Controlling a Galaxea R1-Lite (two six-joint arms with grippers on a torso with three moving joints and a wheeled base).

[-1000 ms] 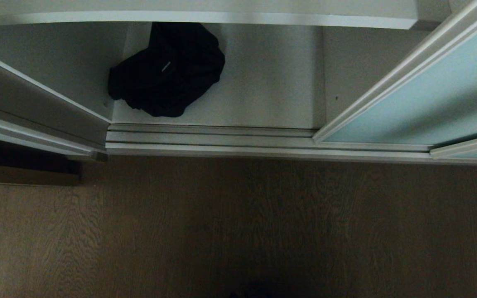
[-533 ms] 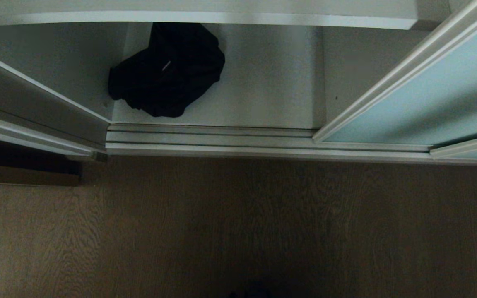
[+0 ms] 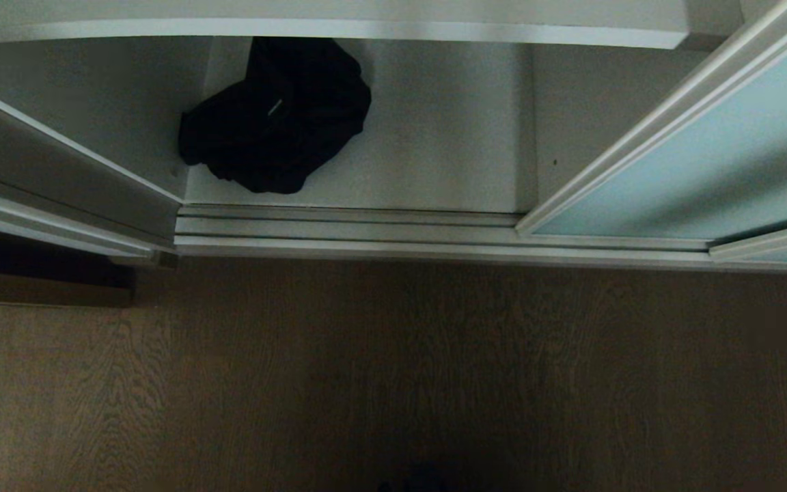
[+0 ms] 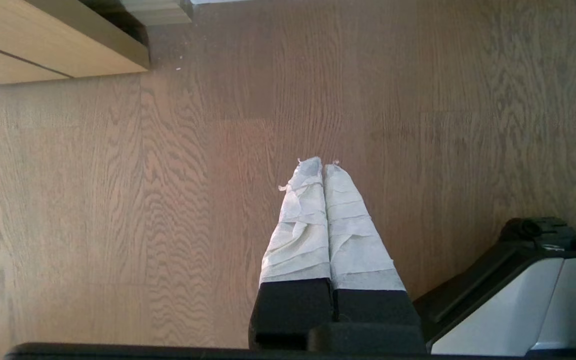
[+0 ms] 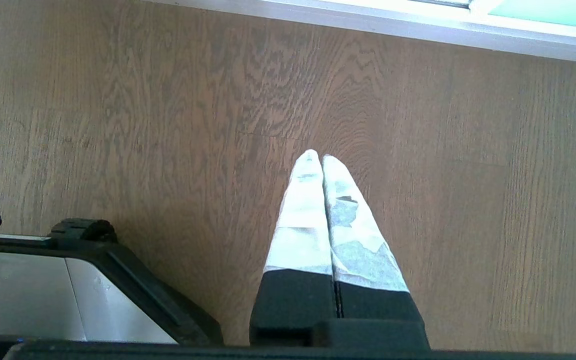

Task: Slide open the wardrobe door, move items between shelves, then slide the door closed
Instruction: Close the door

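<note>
**Both grippers shut and empty over the floor; bundle on the bottom board**

Head view: neither arm shows. The wardrobe stands open in the middle. The black bundle (image 3: pixel 274 116) lies on the lower shelf (image 3: pixel 434 137), at about 10 o'clock from that board's centre, close to the left wall (image 3: pixel 79 109) and partly under the upper shelf (image 3: pixel 325 20), whose front edge runs along 12 o'clock. The bundle's long axis runs from 7 o'clock to 1 o'clock, its wider lump toward the back. A small pale tag sits near its middle. The glass door (image 3: pixel 708 157) is slid aside at 3 o'clock, its frame edge slanting from the track up to 1 o'clock. The track (image 3: pixel 346 229) lies level across the opening, between the board and the wood floor (image 3: pixel 393 383), which fills the lower half. Nothing stands between the floor and the bundle.

Left wrist view: the left gripper (image 4: pixel 322 164) points nearly level over the floor, its taped fingers (image 4: pixel 298 230) pressed together tip to tip, holding nothing and touching nothing. A tan cabinet base (image 4: pixel 43 45) sits at 10 o'clock; part of the robot base (image 4: pixel 518 295) at 4 o'clock.

Right wrist view: the right gripper (image 5: pixel 318 155) also points nearly level over bare floor, fingers (image 5: pixel 358 240) closed flat against each other, empty. The white track edge crosses at 1 o'clock; the robot base lies at 8 o'clock.
</note>
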